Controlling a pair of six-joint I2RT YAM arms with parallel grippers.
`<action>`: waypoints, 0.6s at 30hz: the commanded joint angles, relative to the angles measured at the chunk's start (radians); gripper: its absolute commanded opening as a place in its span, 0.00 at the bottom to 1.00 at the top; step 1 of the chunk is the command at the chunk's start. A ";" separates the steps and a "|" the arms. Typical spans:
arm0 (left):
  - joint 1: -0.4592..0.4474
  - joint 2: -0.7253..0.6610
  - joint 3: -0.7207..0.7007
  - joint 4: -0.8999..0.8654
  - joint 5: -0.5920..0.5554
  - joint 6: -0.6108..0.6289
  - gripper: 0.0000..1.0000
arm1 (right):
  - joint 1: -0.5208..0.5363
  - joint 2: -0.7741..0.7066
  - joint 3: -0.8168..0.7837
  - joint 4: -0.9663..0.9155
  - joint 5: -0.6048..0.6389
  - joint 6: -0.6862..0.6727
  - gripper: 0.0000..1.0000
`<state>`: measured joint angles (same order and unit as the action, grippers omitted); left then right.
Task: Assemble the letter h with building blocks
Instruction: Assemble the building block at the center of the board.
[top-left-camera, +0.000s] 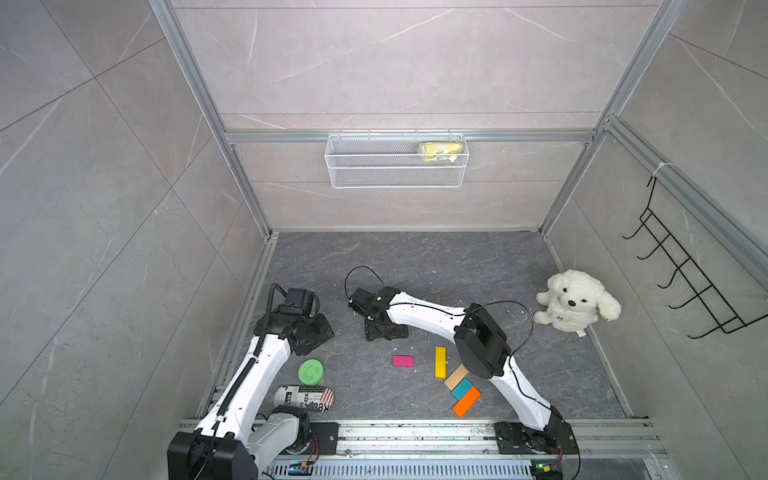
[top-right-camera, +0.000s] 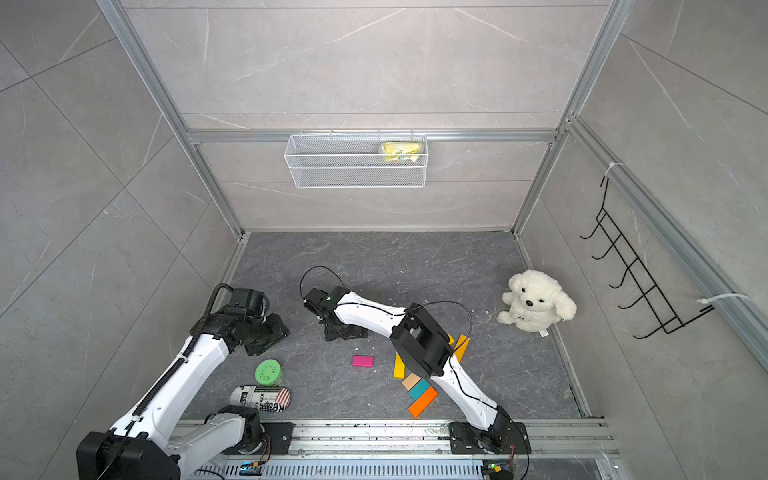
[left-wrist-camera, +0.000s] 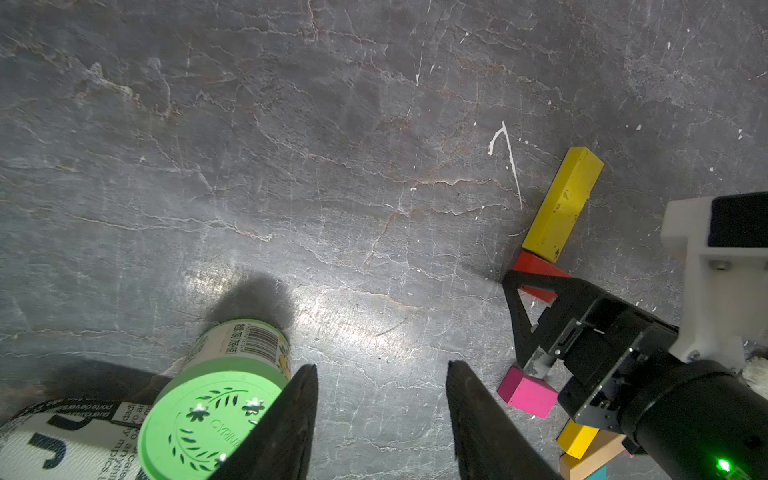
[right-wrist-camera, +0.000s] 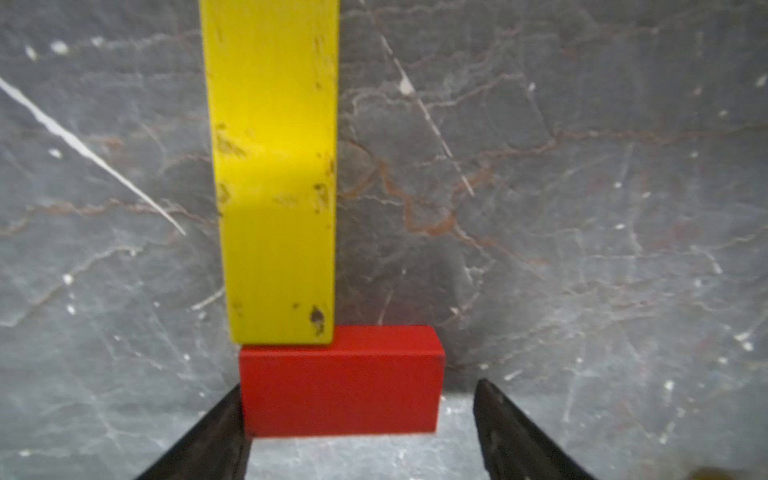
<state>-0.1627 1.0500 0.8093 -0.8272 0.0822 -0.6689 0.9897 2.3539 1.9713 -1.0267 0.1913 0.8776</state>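
Note:
In the right wrist view a short red block (right-wrist-camera: 340, 382) lies flat on the floor, its long side against the end of a long yellow block (right-wrist-camera: 274, 166), forming a corner. My right gripper (right-wrist-camera: 360, 384) is open around the red block: one finger touches its end, the other stands clear. Both top views hide this pair under the right wrist (top-left-camera: 374, 316). My left gripper (left-wrist-camera: 381, 365) is open over bare floor. Loose blocks lie nearer the front: magenta (top-left-camera: 403, 360), yellow (top-left-camera: 440, 362), tan (top-left-camera: 456, 377), teal (top-left-camera: 462, 388), orange (top-left-camera: 466, 402), and amber (top-right-camera: 461, 345) behind the right elbow.
A green-lidded jar (top-left-camera: 311, 371) stands and a printed can (top-left-camera: 303, 398) lies beside the left arm, close to the left gripper. A white plush dog (top-left-camera: 575, 301) sits at the right wall. A wire basket (top-left-camera: 397, 160) hangs on the back wall.

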 joint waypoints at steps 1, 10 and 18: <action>0.004 -0.028 0.030 -0.025 -0.009 0.021 0.55 | 0.011 -0.103 -0.050 -0.014 0.019 -0.018 0.87; 0.004 -0.039 0.046 -0.058 -0.068 0.030 0.56 | 0.051 -0.343 -0.362 0.124 -0.021 -0.013 0.93; 0.003 -0.018 0.062 -0.047 -0.047 0.024 0.55 | 0.008 -0.169 -0.167 0.065 -0.042 -0.206 0.97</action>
<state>-0.1627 1.0290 0.8307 -0.8604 0.0299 -0.6651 1.0256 2.1151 1.7329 -0.9257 0.1352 0.7479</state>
